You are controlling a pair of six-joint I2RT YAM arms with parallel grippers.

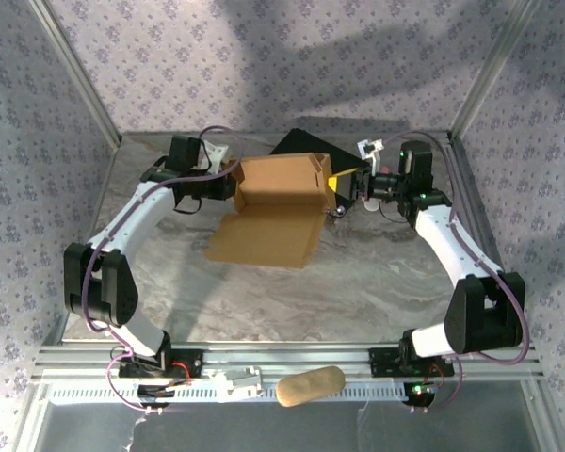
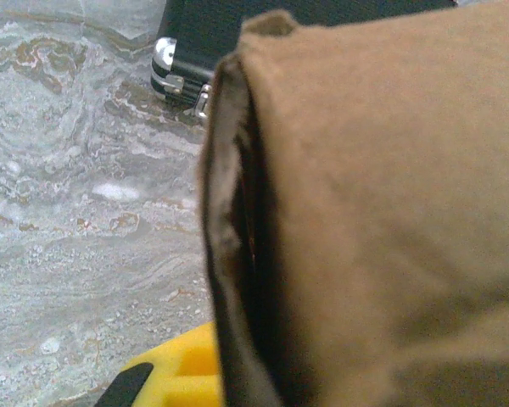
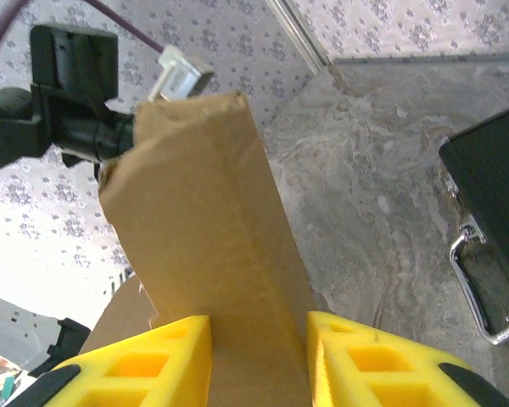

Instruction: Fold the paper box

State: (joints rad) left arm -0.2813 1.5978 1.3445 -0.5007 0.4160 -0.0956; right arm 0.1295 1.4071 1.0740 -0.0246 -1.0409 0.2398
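The paper box [image 1: 278,202] is tan-brown cardboard, half formed, with raised walls at the back and a flat flap lying toward me on the marble table [image 1: 377,282]. My left gripper [image 1: 232,179] is shut on the box's left wall. That wall [image 2: 390,212] sits close against the left wrist camera, with one yellow finger [image 2: 174,373] beside it. My right gripper [image 1: 337,191] is at the box's right end. In the right wrist view its yellow fingers [image 3: 153,356] press both sides of an upright cardboard wall [image 3: 212,237], so this gripper [image 3: 259,356] is shut on it.
A black case with metal trim [image 1: 297,143] lies just behind the box, and its latch [image 3: 483,288] is close to my right gripper. A tan oval object [image 1: 311,386] rests on the front rail. Metal frame posts [image 1: 75,66] and patterned walls enclose the table.
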